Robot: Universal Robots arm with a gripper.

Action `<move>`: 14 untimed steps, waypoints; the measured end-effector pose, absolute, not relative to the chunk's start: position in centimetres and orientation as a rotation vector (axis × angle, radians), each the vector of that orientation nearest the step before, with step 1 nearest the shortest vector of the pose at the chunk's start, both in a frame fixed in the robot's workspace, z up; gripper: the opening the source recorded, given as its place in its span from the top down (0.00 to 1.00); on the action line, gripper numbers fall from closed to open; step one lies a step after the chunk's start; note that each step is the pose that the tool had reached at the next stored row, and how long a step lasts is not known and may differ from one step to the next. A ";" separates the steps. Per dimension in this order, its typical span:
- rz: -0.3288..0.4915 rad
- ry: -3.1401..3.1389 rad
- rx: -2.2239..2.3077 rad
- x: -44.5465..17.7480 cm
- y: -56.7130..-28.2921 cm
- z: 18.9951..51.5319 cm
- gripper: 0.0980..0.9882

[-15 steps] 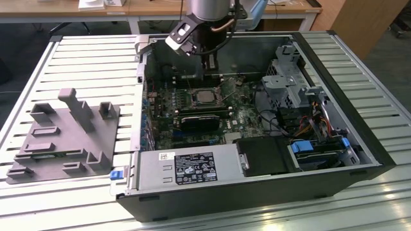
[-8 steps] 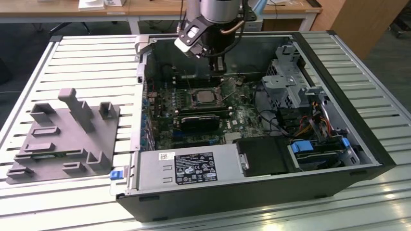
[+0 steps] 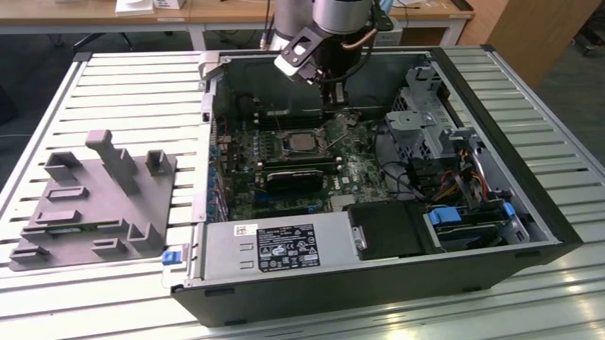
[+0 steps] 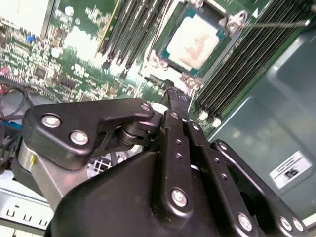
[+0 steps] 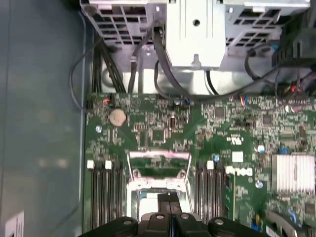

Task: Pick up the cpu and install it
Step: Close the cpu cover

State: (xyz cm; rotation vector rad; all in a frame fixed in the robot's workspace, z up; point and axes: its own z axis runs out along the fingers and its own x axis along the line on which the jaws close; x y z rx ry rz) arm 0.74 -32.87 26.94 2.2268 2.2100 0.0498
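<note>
The cpu [image 3: 300, 144] lies flat in the motherboard socket inside the open computer case, its pale silver top up. In the second wrist view the cpu [image 4: 192, 42] sits framed by the socket's metal bracket. The socket's load plate [image 3: 338, 126] stands tilted up beside it, and in the first wrist view this load plate [image 5: 159, 165] shows as an open metal frame. My gripper [image 3: 334, 103] hangs just above the board, next to the raised plate and beyond the cpu. Its black fingers [image 4: 177, 96] are pressed together with nothing between them, and the gripper [image 5: 168, 198] points down at the socket edge.
A grey plastic fixture block [image 3: 95, 205] stands on the slatted table at the exterior view's left. Inside the case are a power supply [image 3: 274, 248], a metal drive cage [image 3: 426, 106], loose cables [image 3: 454, 184], memory slots [image 4: 128, 29] and a finned heatsink [image 5: 292, 173].
</note>
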 end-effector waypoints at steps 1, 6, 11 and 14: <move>0.049 2.210 2.227 0.9 -32.8 26.9 0.99; 0.047 2.209 2.226 1.4 -32.2 26.7 0.99; 0.046 2.209 2.226 1.9 -32.0 26.5 0.99; 0.045 2.209 2.226 2.0 -32.0 26.5 0.99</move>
